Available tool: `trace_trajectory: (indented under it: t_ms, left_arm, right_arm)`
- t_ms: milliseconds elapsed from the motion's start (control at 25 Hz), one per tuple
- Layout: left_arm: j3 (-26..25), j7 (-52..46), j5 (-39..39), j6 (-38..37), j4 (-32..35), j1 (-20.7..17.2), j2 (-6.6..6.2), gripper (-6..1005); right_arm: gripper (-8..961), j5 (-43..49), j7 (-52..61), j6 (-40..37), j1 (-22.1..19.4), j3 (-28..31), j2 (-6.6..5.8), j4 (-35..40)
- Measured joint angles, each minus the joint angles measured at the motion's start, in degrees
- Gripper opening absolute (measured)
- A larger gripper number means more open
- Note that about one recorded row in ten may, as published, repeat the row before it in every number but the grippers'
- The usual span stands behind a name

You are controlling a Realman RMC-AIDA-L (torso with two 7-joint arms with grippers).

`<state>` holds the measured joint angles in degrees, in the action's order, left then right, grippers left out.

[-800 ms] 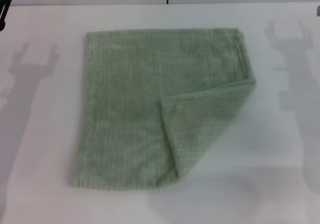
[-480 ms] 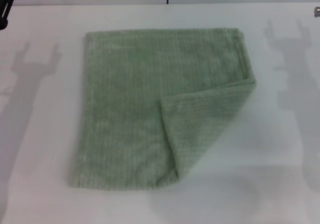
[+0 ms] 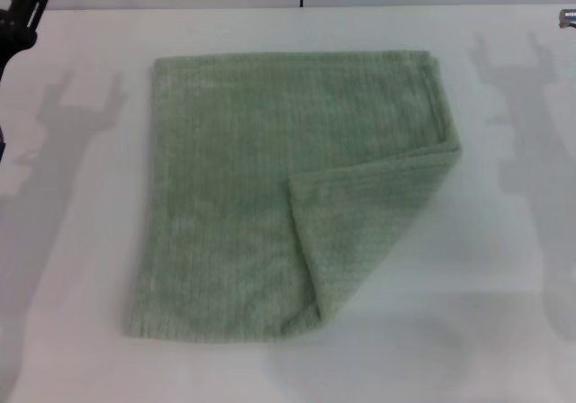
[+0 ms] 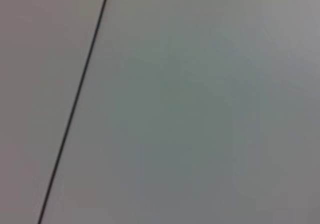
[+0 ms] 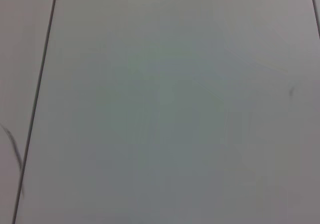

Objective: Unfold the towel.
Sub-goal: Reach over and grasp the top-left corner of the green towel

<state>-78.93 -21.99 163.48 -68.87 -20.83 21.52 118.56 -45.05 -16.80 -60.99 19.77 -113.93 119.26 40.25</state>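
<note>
Towel (image 3: 270,196) lies flat mid-table (image 3: 72,286) in the head view, pale sage green, ribbed texture, hems showing along its far and near edges. Not fully spread: its near-right corner is folded up and over onto the top, making a triangular flap (image 3: 369,232) whose point sits near the middle of the towel and whose fold line runs up to the right edge. The rest lies smooth, roughly square.

My left gripper (image 3: 20,16) is up at the far-left corner of the head view, dark, well apart from the towel, above the table; can't tell how its jaws stand. My right gripper (image 3: 567,16) barely peeks in at the far-right edge, also well apart from the towel; jaw state can't tell. Neither touches cloth.

Both wrist views show only plain pale surface with thin dark seam lines (image 4: 75,109).
</note>
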Motion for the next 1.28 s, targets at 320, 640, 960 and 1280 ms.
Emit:
trace_trajectory:
  t_ms: [320,640,960,1280]
  left_arm:
    - [2.2,-0.6,0.0,5.4,-0.3,1.6,-0.18,668]
    - [4.0,-0.7,0.0,6.9,0.0,2.5,-0.18,406]
    - [11.5,-1.1,0.1,21.7,-0.4,8.0,-0.53,135]
    - [14.9,-1.4,0.1,31.2,-0.4,11.8,-0.46,13]
  right_arm:
    - [777,0.1,0.0,0.0,0.0,0.0,-0.1,-0.1]
    - [776,0.2,0.0,0.5,0.3,0.0,-0.08,-0.1]
    - [776,0.0,0.1,1.6,0.6,-0.1,-0.08,-0.2]
    - [777,-0.1,0.1,2.0,0.6,-0.1,-0.08,-0.3]
